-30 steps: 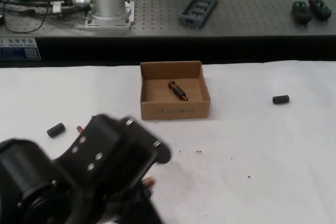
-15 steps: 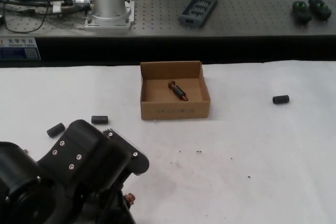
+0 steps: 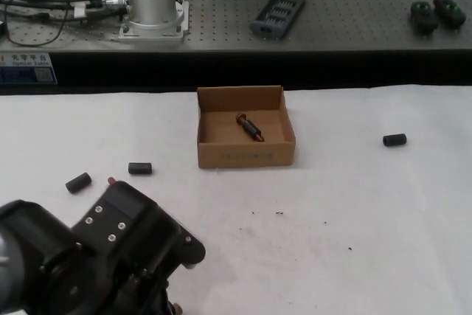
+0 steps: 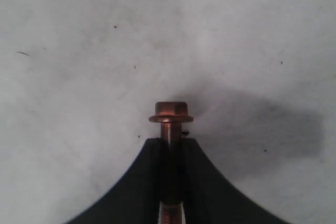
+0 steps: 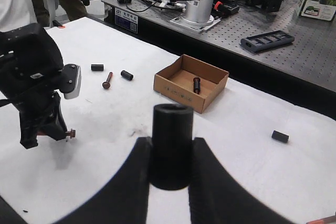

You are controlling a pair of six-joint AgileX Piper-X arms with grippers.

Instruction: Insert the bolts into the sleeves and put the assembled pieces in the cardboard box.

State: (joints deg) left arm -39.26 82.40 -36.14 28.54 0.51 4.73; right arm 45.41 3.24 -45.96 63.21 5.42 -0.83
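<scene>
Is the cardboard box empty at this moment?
No, one assembled piece, a bolt in its sleeve, lies inside the cardboard box.

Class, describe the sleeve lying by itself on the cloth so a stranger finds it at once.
Find the cardboard box on the white cloth. Off to its right lies one black sleeve, alone; the other loose sleeves lie left of the box beside a bolt.

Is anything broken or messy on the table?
Nothing looks broken or spilled. A few loose sleeves and a bolt lie scattered on the white cover. One assembled piece sits in the cardboard box.
</scene>
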